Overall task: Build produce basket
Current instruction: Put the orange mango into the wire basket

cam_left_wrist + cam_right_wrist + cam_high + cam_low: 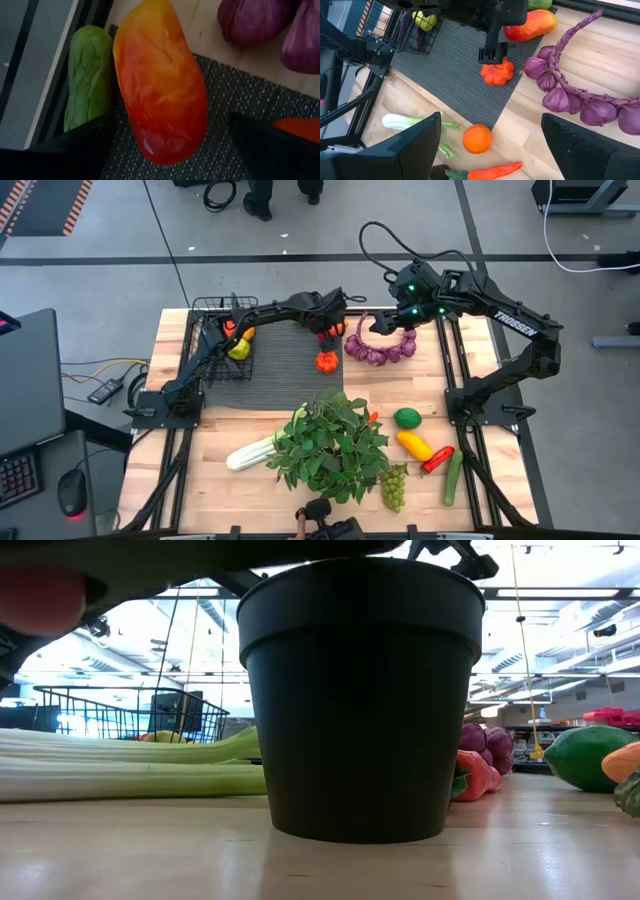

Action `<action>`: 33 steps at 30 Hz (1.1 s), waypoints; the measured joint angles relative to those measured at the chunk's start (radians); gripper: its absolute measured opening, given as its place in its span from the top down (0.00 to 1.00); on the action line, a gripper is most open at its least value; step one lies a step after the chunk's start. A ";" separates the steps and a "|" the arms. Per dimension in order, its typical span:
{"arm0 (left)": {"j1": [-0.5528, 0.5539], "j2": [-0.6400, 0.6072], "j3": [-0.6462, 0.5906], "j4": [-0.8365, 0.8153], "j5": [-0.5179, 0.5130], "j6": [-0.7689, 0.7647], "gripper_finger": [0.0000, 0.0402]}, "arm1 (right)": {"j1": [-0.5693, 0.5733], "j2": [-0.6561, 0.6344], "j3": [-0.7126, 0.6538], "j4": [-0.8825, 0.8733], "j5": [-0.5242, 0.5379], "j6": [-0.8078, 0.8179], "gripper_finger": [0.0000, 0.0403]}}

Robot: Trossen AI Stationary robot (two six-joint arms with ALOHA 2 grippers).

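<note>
- High view: the left pincer (pixel 331 332) hangs over the far edge of the dark ribbed mat (pixel 280 365), fingers spread, above a red-orange mango-like fruit (pixel 333 330); an orange pepper (pixel 327 361) lies on the mat just nearer. The basket (pixel 215 340) stands at the mat's left end with a lemon (pixel 239 349) inside. The right pincer (pixel 392 320), also spread, hovers by the purple bulb string (pixel 380 346)
- Low view: a black pot (pixel 362 690) fills the middle, celery (pixel 120 765) lies to its left with the basket behind
- Left wrist view: the mango-like fruit lies between the spread fingers (pixel 75 150), touching neither; a green cucumber (pixel 87 75) lies just beside it
- Right wrist view: an orange (pixel 477 138) sits on the surface (pixel 600 55) beside the mat
</note>
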 joint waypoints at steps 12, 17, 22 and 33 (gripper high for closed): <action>0.004 0.021 0.000 -0.004 0.000 -0.073 0.13 | 0.006 0.000 0.000 -0.003 0.000 0.000 0.14; 0.003 0.021 0.000 -0.002 0.000 -0.074 0.27 | 0.006 0.000 0.000 -0.003 0.000 -0.001 0.14; 0.002 0.021 0.000 -0.010 0.000 -0.075 0.41 | 0.006 0.000 0.000 -0.003 0.000 -0.007 0.14; -0.001 0.014 0.066 -0.234 0.036 -0.101 0.43 | 0.006 0.000 0.000 -0.004 0.018 -0.055 0.14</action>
